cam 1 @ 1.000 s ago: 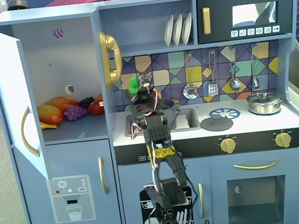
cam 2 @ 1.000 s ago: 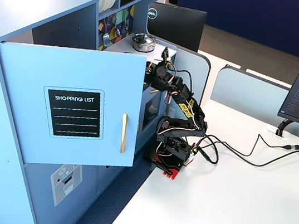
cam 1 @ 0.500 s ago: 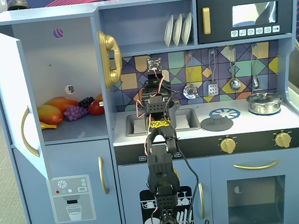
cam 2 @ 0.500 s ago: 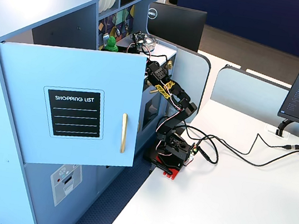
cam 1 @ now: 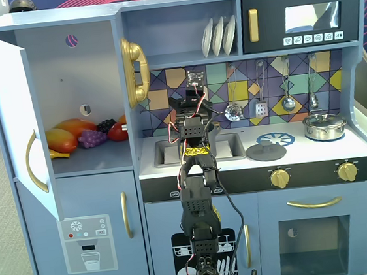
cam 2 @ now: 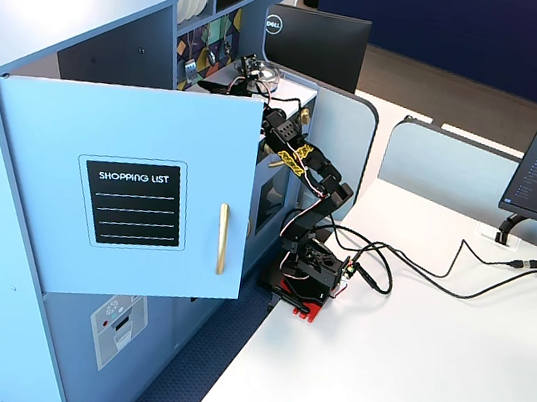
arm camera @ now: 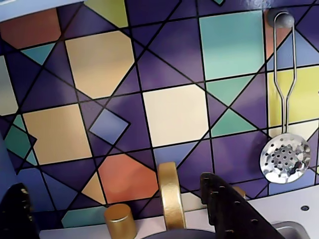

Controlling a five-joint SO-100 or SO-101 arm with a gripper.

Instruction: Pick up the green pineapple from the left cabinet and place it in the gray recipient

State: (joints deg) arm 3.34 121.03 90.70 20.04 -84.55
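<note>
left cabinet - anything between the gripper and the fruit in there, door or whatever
The door is swung open, so not that. The cabinet's side wall, with the gold phone on it, stands between the gripper at the backsplash and the fruit. No green pineapple shows among it.

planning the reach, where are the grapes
In a fixed view, the purple grapes lie in the left cabinet, between the orange fruit and the red fruit.
</note>
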